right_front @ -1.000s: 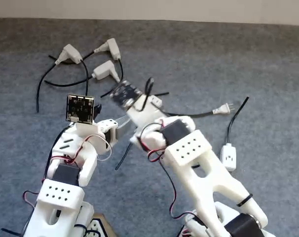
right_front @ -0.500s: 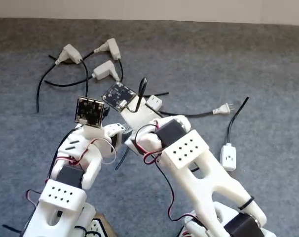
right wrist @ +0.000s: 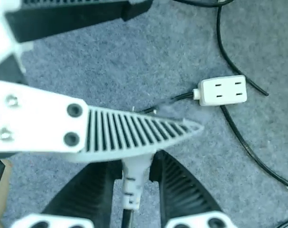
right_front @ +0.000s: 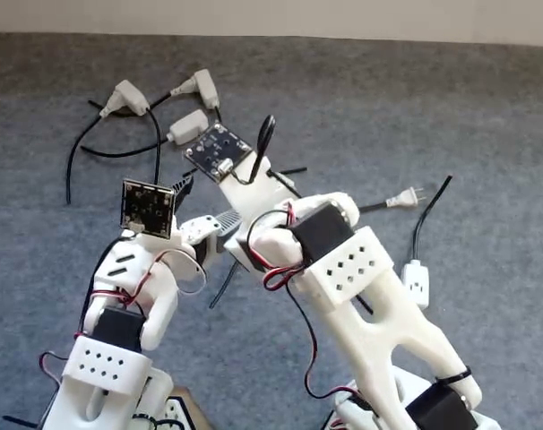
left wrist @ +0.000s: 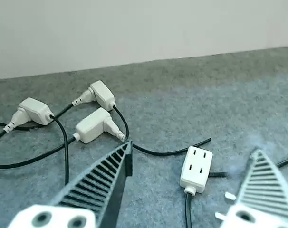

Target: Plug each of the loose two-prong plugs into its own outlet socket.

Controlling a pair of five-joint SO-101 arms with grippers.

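Note:
In the right wrist view my right gripper (right wrist: 137, 166) is shut on a white two-prong plug (right wrist: 133, 185) with a black cord. The left gripper's white finger (right wrist: 134, 130) crosses just in front of it, hiding the prongs. A white outlet socket (right wrist: 222, 90) lies on the carpet beyond. My left gripper (left wrist: 192, 149) is open facing that same socket (left wrist: 196, 166), its dark finger and white finger spread to either side. From above, the two wrists meet mid-table, with the left gripper (right_front: 204, 213) beside the right arm. Another loose plug (right_front: 404, 198) and a second socket (right_front: 416, 282) lie at the right.
Three white angled plugs (right_front: 128, 97) (right_front: 200, 87) (right_front: 189, 125) with black cords lie at the far left; the left wrist view shows them too (left wrist: 94, 126). Black cords trail across the grey carpet (right_front: 486, 134). A pale wall bounds the far edge.
The right arm has risen, now covering the middle socket in the high view. The left wrist swung right, then back left.

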